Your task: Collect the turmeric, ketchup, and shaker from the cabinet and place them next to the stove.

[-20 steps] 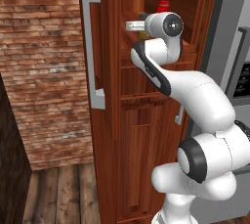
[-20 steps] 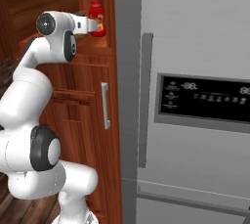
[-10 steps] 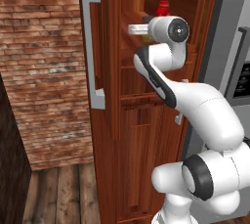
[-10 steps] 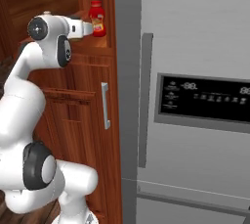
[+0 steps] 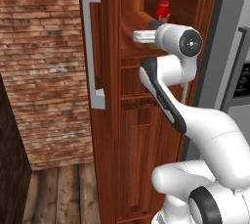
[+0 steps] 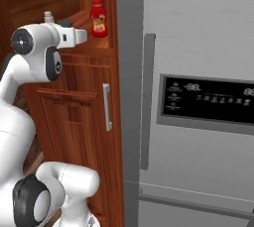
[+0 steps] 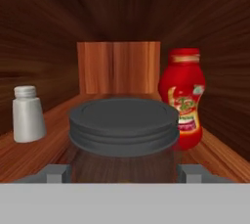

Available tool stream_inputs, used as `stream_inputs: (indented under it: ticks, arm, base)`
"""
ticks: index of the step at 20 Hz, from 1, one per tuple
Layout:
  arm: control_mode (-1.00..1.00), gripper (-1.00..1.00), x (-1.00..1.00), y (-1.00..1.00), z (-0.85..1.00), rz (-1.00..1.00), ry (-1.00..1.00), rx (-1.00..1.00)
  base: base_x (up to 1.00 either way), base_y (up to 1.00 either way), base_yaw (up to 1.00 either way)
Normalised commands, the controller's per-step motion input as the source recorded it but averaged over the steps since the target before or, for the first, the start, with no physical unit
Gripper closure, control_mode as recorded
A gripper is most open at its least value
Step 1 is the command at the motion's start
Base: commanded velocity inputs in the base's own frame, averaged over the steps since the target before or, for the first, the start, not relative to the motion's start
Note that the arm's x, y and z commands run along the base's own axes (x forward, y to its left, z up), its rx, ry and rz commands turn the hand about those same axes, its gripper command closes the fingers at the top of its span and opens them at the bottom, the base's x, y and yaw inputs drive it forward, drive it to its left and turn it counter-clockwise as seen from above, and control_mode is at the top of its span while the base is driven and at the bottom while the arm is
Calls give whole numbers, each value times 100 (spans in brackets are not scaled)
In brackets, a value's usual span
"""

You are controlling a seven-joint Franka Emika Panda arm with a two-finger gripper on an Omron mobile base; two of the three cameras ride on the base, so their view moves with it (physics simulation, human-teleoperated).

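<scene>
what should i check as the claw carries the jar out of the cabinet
1. Jar lined up with claw: ok. In the hand view the jar sits centred, a finger tip on each side.
2. Claw closed on the jar: ok, its tips stand apart, outside the glass.
3. Room beside the jar: ok. The ketchup stands to one side and further back, the shaker to the other.
4. Ketchup and shaker upright: ok.
5. Fingers touching the glass: ok, though the tips are cut off at the view's bottom.
6. Arm clear of the cabinet frame: cannot tell.
</scene>
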Motion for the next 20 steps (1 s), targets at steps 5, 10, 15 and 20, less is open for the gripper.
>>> stream_inputs:
  ticks: [5, 10, 15, 20]
  arm:
    - [-100, 100, -75, -2, 0, 0, -7, 0]
    - [-100, 100, -83, -13, -5, 0, -7, 0]
    - [-100, 100, -78, -19, -4, 0, -4, 0]
    - [-100, 100, -51, -18, 0, 0, 0, 1]
  base:
    - [0, 0, 0]
    - [0, 0, 0]
    - [0, 0, 0]
    - [0, 0, 0]
